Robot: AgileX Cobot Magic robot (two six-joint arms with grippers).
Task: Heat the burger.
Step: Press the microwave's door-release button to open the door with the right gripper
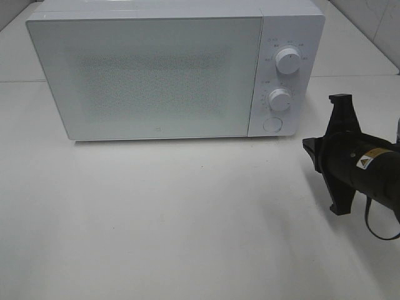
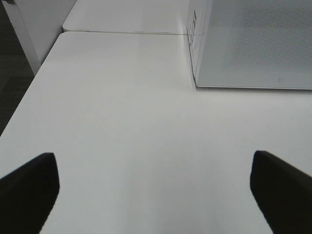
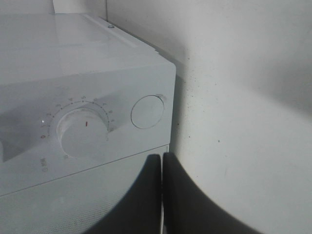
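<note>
The burger showed in none of the three views, so its place, its look and the way it faced could not be told. A white microwave [image 1: 156, 75] stood at the back of the white table [image 1: 156, 219] with its door [image 1: 147, 78] shut. The door's speckled window was too clouded to show anything inside. On the control panel at the right of the oven sat an upper dial [image 1: 287, 60], a lower dial [image 1: 280, 99] and, under them, a round button [image 1: 272, 124]. The right gripper [image 1: 310, 149], black with a yellow warning label on its body, lay level above the table just to the right of the oven's front corner. It pointed left toward the control panel and stood apart from it in the high view. Its wrist camera showed its jaws pressed together with nothing between them, and the right gripper [image 3: 162, 158] aimed at the seam between door and panel, near the lower dial [image 3: 83, 131] and the round button [image 3: 147, 112]. Whether the tips touched the oven could not be told. The left gripper [image 2: 153, 165] was out of the high view. Its own camera showed its jaws spread wide over bare table [image 2: 122, 97], holding nothing, with the microwave [image 2: 253, 44] ahead and off to one side, well apart.
</note>
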